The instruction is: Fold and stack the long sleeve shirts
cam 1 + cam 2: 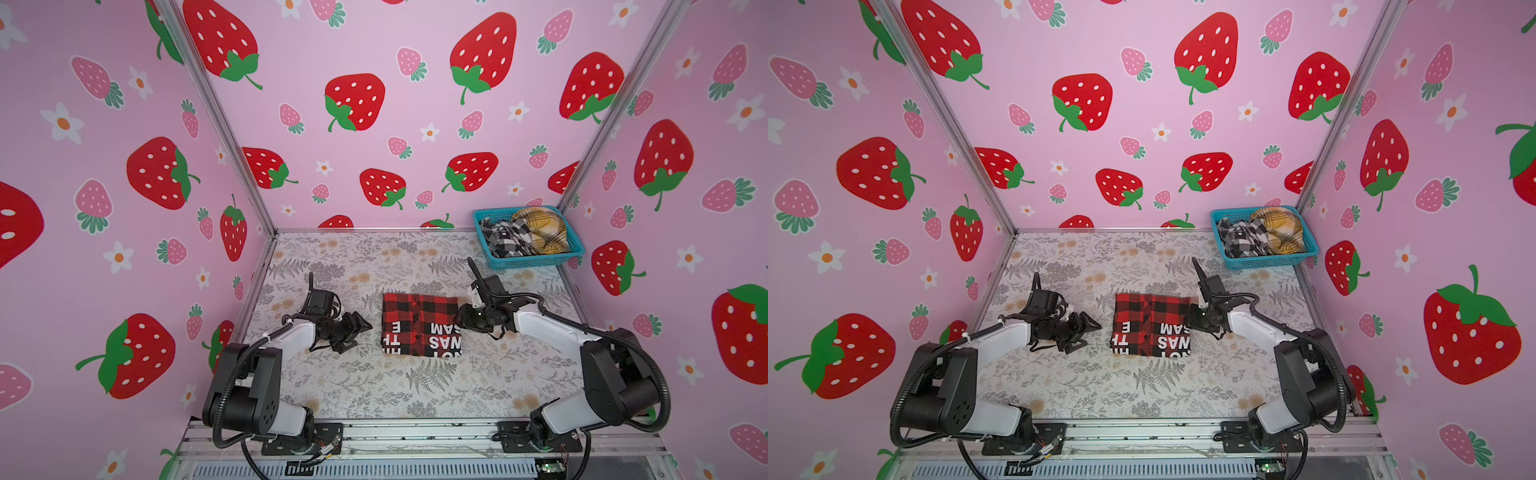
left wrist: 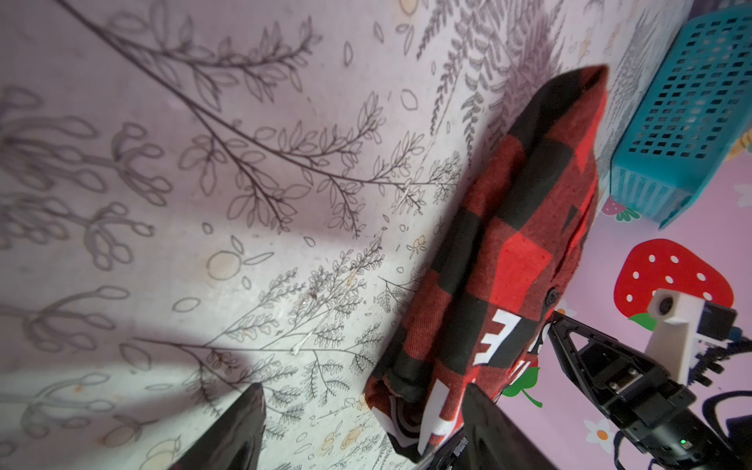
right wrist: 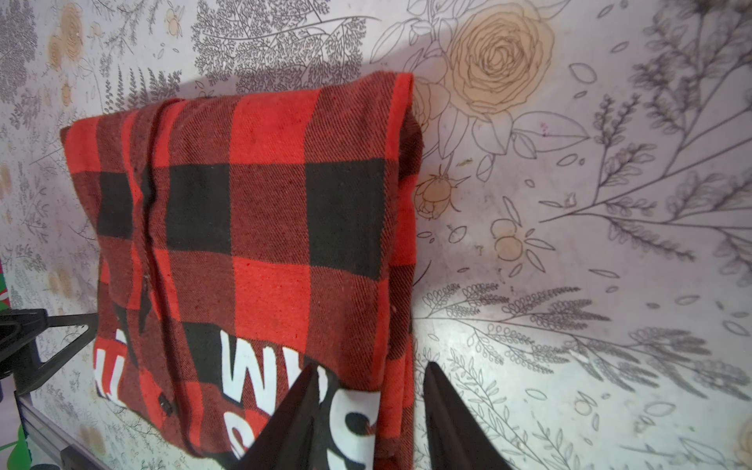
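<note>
Between the two hands, the red-and-black shirt (image 1: 419, 326) lies folded into a thick rectangle on the flowered surface (image 1: 374, 386), with white block letters on black along the side nearer to the arms' bases. On one side of it the left hand (image 1: 361, 333) is low over the surface, its tips pointing at the shirt but apart from it. Its jaws are spread wide and hold nothing; in the left wrist view the printed pattern of the surface and the lettered edge of the shirt show between the two fingers (image 2: 244, 423). On the opposite side the right hand (image 1: 459, 318) is at the edge of the shirt. The right wrist view shows its fingers (image 3: 297, 407) half apart and astride that folded edge, one over the lettered cloth and one beside it over the surface; whether they pinch the cloth I cannot tell. Well beyond the right hand, in the back corner, a turquoise basket (image 1: 536, 262) holds the black-and-white shirt (image 1: 505, 237) and the mustard-yellow shirt (image 1: 540, 232), both crumpled and touching each other.
</note>
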Available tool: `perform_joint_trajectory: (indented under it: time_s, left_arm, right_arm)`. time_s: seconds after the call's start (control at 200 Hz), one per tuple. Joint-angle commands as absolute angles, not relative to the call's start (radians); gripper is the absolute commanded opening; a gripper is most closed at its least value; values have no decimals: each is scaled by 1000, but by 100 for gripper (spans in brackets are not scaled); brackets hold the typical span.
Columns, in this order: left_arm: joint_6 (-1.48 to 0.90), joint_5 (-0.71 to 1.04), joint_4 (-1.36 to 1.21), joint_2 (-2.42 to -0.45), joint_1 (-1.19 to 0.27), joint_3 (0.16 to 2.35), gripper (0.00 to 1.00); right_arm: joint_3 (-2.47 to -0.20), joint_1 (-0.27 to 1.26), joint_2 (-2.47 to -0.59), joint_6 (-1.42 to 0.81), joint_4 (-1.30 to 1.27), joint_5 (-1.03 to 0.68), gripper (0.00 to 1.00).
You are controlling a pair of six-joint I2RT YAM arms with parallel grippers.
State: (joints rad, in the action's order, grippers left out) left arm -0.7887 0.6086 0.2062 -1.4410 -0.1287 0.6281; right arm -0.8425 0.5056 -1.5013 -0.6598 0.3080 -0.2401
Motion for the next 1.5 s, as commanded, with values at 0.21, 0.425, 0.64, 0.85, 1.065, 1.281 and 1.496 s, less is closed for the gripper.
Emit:
perform_joint_trajectory:
  time_s: [0.21,0.425,0.64,0.85,1.065,1.281,1.496]
  left_arm:
    - [-960,708,-130,-1508,-146,538,82]
    - [-955,686,-177,-1626,-213,621,81]
    - [-999,667,-179,-1749,-228,669,79]
    - [-925,616,-14,-1808,-241,733,78]
    - [-929,629,-18,-1856,-252,752,77]
    - [-942,653,-29,-1893,-279,772,75]
    - [-1080,737,-282,-1931,-291,708,72]
  right_arm:
    - [-828,500,-1501,-652,318,-241,44]
    - [-845,500,-1541,-646,323,-215,43]
    - [-840,500,-1613,-651,301,-211,40]
    - [-844,500,-1641,-653,302,-207,37]
    - [-827,500,-1676,-671,284,-220,34]
    - [-827,500,-1693,-675,277,-237,32]
    - [-825,500,-1707,-675,268,-240,31]
